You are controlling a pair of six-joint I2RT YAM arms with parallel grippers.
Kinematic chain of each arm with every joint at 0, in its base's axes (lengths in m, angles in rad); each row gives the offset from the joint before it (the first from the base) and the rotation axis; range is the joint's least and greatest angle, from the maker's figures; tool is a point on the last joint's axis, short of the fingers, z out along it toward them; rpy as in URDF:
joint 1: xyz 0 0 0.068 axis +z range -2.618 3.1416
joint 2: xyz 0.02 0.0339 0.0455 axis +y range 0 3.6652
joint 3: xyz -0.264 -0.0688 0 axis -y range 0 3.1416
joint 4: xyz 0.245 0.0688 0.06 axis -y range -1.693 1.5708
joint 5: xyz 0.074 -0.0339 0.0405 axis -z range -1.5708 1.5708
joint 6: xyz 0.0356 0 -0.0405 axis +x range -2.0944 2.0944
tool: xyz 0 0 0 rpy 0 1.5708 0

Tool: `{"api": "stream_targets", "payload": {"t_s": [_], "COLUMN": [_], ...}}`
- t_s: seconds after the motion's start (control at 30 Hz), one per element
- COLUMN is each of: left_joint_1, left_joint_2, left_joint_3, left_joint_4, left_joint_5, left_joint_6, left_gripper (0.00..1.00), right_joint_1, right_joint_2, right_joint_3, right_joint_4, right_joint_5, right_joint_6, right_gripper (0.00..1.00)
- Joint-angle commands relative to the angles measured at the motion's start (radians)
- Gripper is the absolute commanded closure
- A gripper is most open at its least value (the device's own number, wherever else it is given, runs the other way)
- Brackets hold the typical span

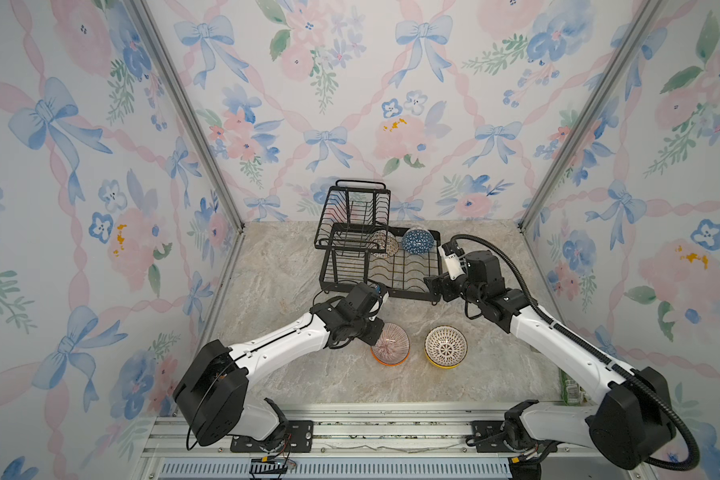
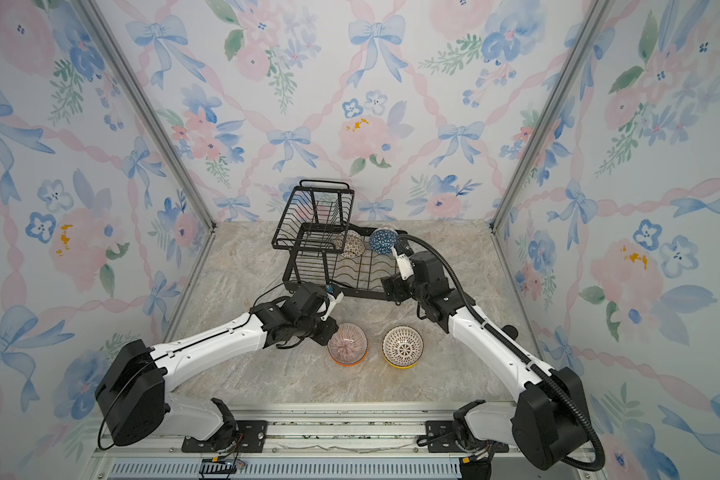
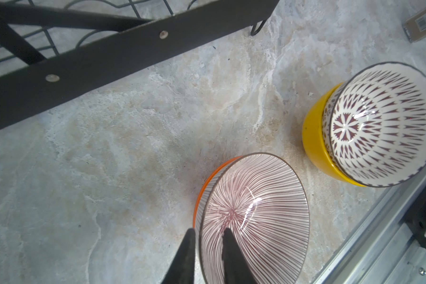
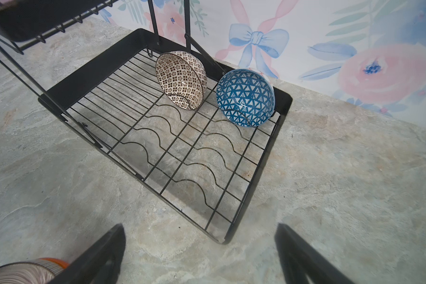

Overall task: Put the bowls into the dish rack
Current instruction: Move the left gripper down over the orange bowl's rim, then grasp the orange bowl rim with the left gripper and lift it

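The left claw (image 3: 209,231) stands narrow astride the rim of the pink-striped bowl (image 3: 253,211) on the surface (image 3: 108,172) — grip unclear — while the right claw (image 4: 200,227) gapes wide above open room just off a corner of the dish rack (image 4: 284,103).

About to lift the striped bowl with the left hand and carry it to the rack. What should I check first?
1. Left hand straddles pink-striped bowl rim, one finger inside, one outside: ok.
2. Grip tight on that rim: cannot tell.
3. Striped bowl separate from orange bowl beneath: not ok, nested; both might rise.
4. Yellow bowl clear of the lift: ok, apart.
5. Dish rack near slots free: ok; blue bowl and brown-patterned bowl sit at the far end.
6. Right hand open, empty: ok.
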Motion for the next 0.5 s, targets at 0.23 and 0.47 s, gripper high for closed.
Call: {"api": "stream_targets", "payload": {"t_s": [0.23, 0.47], "left_joint_1": [-0.007, -0.019], "left_joint_2": [0.069, 0.095], "left_joint_3": [0.041, 0.039], "left_joint_4": [-0.073, -0.082], "left_joint_5": [0.013, 0.027], "left_joint_6": [-0.016, -0.027], "left_gripper": [0.65, 0.74], "right_joint_1": [-0.016, -0.015], "right_joint_2": [-0.029, -0.028], "right_joint_3": [-0.015, -0.018], "right_joint_4": [0.011, 0.013], "right_joint_5": [-0.014, -0.015], "right_joint_6": [0.01, 0.01], "right_gripper": [0.03, 0.03]}}
